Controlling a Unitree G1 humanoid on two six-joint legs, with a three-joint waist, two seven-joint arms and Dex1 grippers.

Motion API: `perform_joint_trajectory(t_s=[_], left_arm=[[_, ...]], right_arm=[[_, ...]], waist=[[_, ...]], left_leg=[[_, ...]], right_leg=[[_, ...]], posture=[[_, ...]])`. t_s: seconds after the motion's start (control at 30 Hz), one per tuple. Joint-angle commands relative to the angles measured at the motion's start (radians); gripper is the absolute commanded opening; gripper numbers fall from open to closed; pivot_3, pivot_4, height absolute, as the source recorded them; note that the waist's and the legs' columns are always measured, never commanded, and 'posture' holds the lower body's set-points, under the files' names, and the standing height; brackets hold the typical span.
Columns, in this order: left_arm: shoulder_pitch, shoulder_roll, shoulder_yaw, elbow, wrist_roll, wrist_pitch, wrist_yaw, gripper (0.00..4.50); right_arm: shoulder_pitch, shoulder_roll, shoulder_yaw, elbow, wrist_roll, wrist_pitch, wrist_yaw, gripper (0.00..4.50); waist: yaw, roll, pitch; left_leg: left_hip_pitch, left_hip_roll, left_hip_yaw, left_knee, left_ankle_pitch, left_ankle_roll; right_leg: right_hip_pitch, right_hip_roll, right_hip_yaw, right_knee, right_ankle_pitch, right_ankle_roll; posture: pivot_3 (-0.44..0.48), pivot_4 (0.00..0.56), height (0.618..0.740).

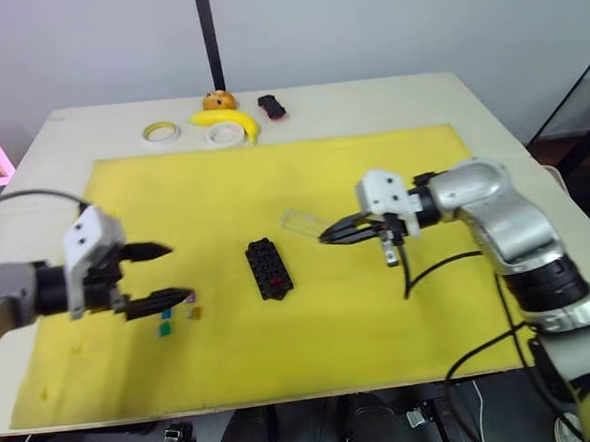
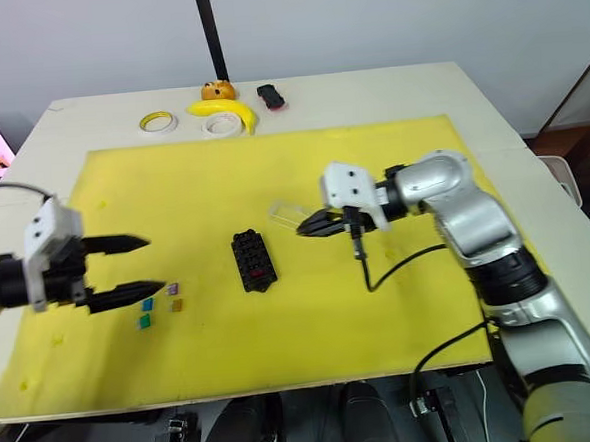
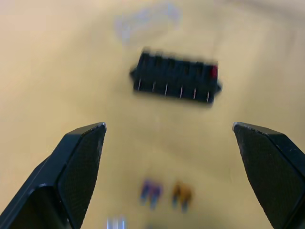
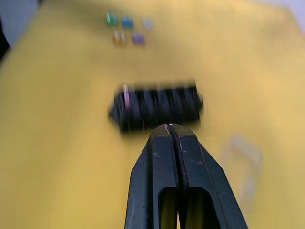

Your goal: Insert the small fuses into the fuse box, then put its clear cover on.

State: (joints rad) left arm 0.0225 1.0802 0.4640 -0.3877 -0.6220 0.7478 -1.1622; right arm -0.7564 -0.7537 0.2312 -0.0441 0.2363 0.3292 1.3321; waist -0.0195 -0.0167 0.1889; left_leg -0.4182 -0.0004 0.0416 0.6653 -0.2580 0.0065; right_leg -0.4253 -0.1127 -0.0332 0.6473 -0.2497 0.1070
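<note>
The black fuse box [image 1: 268, 269] lies in the middle of the yellow mat [image 1: 273, 182], with one red fuse [image 1: 276, 279] seated in a slot. Several loose small fuses [image 2: 172, 289] in purple, yellow, teal and green sit to its left. Just above those fuses my left gripper [image 1: 178, 272] hovers open. The clear cover [image 1: 300, 221] rests on the mat behind and right of the box. My right gripper [image 1: 323, 239] is shut with nothing visible between its fingers, its tip beside the cover and pointing toward the box [image 4: 157, 105].
Two white tape rolls [image 1: 161, 133] [image 1: 225, 134], a banana [image 1: 227, 120], an orange fruit [image 1: 219, 100] and a small black-and-red gadget [image 1: 272, 106] line the table's far edge. A black cable [image 1: 428, 273] trails from my right wrist across the mat.
</note>
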Motion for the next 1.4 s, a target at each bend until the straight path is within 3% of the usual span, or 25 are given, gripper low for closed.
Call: perform_joint_trajectory(t_s=[0.03, 0.2, 0.23, 0.27, 0.5, 0.8, 1.0, 1.2, 1.4], left_arm=[[0.114, 0.026, 0.188, 0.051, 0.036, -0.027, -0.074, 4.50], [0.266, 0.023, 0.327, 0.154, 0.105, -0.094, -0.133, 4.50], [0.285, 0.020, 0.339, 0.160, 0.110, -0.101, -0.137, 4.50], [0.298, 0.017, 0.344, 0.162, 0.113, -0.104, -0.139, 4.50], [0.262, -0.016, 0.263, 0.156, 0.089, -0.112, -0.101, 4.50], [0.196, -0.056, 0.122, 0.148, -0.086, 0.104, -0.105, 4.50], [0.218, -0.067, 0.051, 0.173, -0.133, 0.198, -0.103, 4.50], [0.078, -0.126, -0.008, 0.304, -0.229, 0.384, -0.021, 4.50], [0.026, -0.145, -0.054, 0.363, -0.254, 0.466, 0.014, 4.50]], right_arm=[[0.004, -0.079, -0.064, 0.074, -0.036, -0.071, 0.008, 1.37], [0.019, -0.149, -0.119, 0.149, -0.038, -0.086, 0.002, 3.91], [0.023, -0.157, -0.125, 0.155, -0.037, -0.093, 0.006, 4.34], [0.023, -0.161, -0.128, 0.161, -0.037, -0.097, 0.007, 4.44], [-0.009, -0.112, -0.117, 0.114, 0.001, -0.052, 0.009, 4.44], [-0.049, 0.022, -0.053, -0.121, 0.080, 0.083, -0.006, 4.44], [-0.061, 0.033, -0.036, -0.167, 0.093, 0.108, 0.000, 4.44], [-0.080, 0.061, -0.005, -0.213, 0.103, 0.141, -0.018, 4.44], [-0.088, 0.063, 0.007, -0.215, 0.091, 0.142, -0.028, 4.44]], waist=[[0.002, 0.000, 0.000], [0.004, 0.000, 0.000], [0.006, 0.000, 0.000], [0.006, 0.000, 0.000], [0.005, 0.000, 0.000], [0.003, 0.000, 0.000], [0.007, 0.000, 0.000], [0.006, 0.000, 0.000], [0.008, 0.000, 0.000]], left_leg=[[0.000, 0.000, 0.001, 0.000, 0.000, 0.000], [0.000, 0.001, 0.002, 0.000, 0.000, 0.000], [0.000, 0.001, 0.002, 0.000, 0.000, 0.000], [0.000, 0.001, 0.002, 0.000, 0.000, 0.000], [0.000, 0.001, 0.002, 0.000, 0.000, 0.000], [0.000, 0.001, 0.001, 0.000, -0.001, 0.001], [0.000, -0.001, 0.001, 0.000, -0.001, 0.001], [0.000, 0.000, 0.000, 0.000, -0.001, 0.001], [0.000, -0.001, 0.000, 0.000, -0.001, 0.001]], right_leg=[[0.000, 0.000, 0.000, 0.000, 0.000, 0.000], [0.000, -0.001, 0.000, -0.001, -0.002, -0.003], [-0.001, -0.001, 0.000, -0.001, -0.002, -0.003], [-0.001, -0.001, 0.000, -0.001, -0.002, -0.003], [-0.001, -0.002, 0.000, -0.001, -0.002, -0.003], [-0.001, -0.002, 0.001, -0.001, 0.000, 0.000], [-0.001, -0.005, 0.000, 0.000, 0.000, -0.001], [-0.001, -0.004, 0.000, 0.000, 0.000, 0.000], [0.000, -0.005, 0.000, 0.000, 0.000, 0.000]], posture=[[0.000, 0.150, 0.740], [0.000, 0.150, 0.740], [0.000, 0.150, 0.740], [0.000, 0.150, 0.740], [0.000, 0.150, 0.740], [0.000, 0.150, 0.740], [0.000, 0.150, 0.740], [0.000, 0.150, 0.740], [0.000, 0.150, 0.740]])
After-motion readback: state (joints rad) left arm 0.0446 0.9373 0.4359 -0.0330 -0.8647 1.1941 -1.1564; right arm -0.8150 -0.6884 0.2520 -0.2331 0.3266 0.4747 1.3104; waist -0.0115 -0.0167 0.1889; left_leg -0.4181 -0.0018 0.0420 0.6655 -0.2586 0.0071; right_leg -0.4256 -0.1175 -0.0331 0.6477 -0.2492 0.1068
